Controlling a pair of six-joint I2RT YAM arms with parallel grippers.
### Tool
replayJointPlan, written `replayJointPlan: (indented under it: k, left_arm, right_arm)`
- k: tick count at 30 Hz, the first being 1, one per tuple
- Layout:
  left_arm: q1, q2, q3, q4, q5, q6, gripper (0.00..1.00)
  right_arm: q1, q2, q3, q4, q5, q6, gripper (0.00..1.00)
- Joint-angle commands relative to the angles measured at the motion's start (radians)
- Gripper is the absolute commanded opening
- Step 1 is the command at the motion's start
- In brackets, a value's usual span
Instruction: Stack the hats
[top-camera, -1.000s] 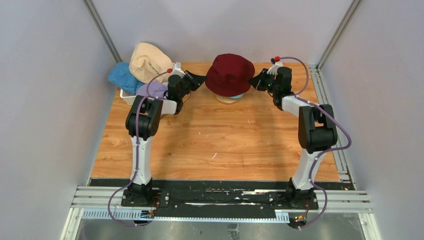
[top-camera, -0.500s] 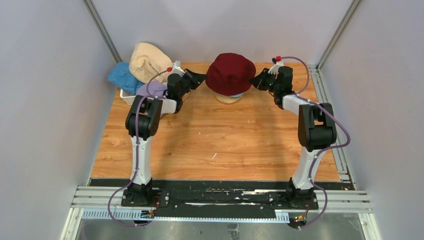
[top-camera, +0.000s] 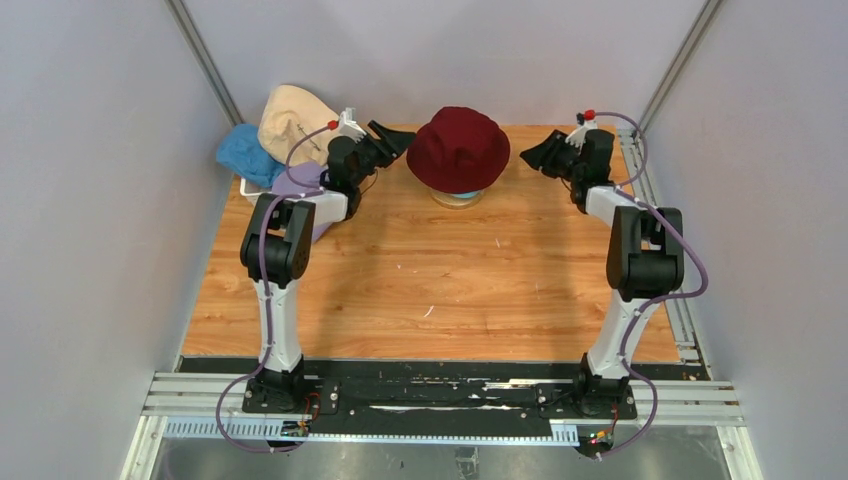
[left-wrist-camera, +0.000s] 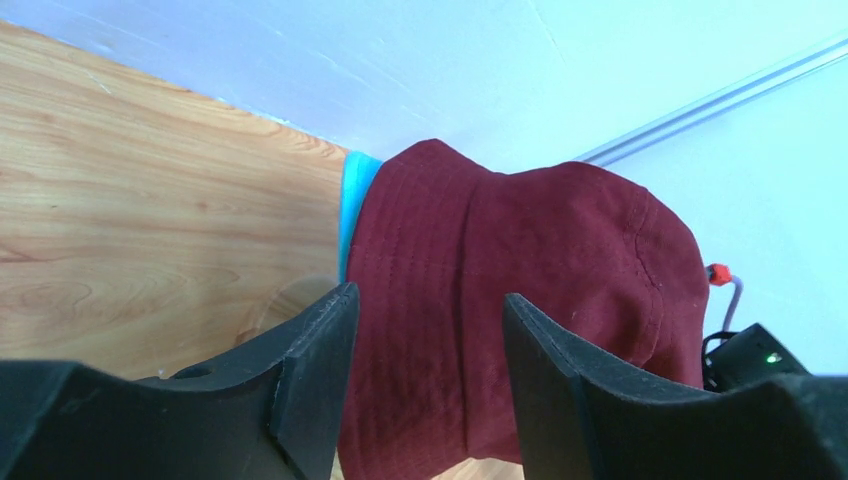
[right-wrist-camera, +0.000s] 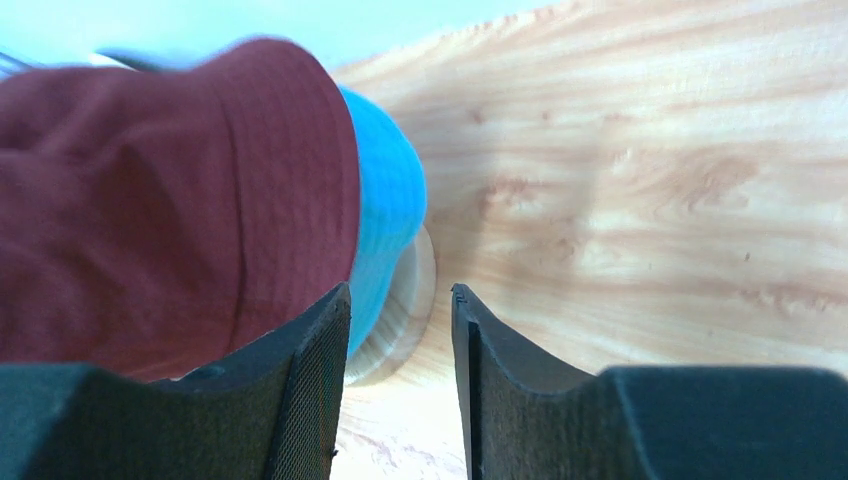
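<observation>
A dark red hat (top-camera: 459, 148) (left-wrist-camera: 520, 290) (right-wrist-camera: 170, 200) sits on top of a teal head form, both over a wooden stand (top-camera: 455, 201) (right-wrist-camera: 405, 310) at the back middle of the table. My left gripper (top-camera: 392, 137) (left-wrist-camera: 430, 305) hangs open just left of the stack, holding nothing. On the stack's right, my right gripper (top-camera: 535, 155) (right-wrist-camera: 400, 300) is likewise open and empty. A beige hat (top-camera: 295, 122), a blue hat (top-camera: 245, 155) and a lavender hat (top-camera: 300, 182) lie heaped at the back left.
A white mesh basket (top-camera: 256, 192) holds the heap of hats at the table's back left corner. Grey walls close in the wooden table (top-camera: 440, 290) at the back and both sides. A metal rail (top-camera: 685, 320) runs along the right edge.
Both grippers have opened and let go of the dark red hat's brim, and the right one has pulled back outward from the stack. The hat now rests on the stand by itself.
</observation>
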Motion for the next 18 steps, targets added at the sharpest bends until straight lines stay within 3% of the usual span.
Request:
replayJointPlan:
  k: [1,18]
  left_arm:
    - [0.009,-0.031,0.040,-0.050,0.019,0.039,0.59]
    - [0.056,-0.321,-0.071,-0.268,-0.117,0.229,0.60]
  right_arm:
    - [-0.036,-0.003,0.092,0.052,-0.083,0.076,0.42]
    - [-0.012,0.009,0.262,0.092,-0.163,0.174,0.42]
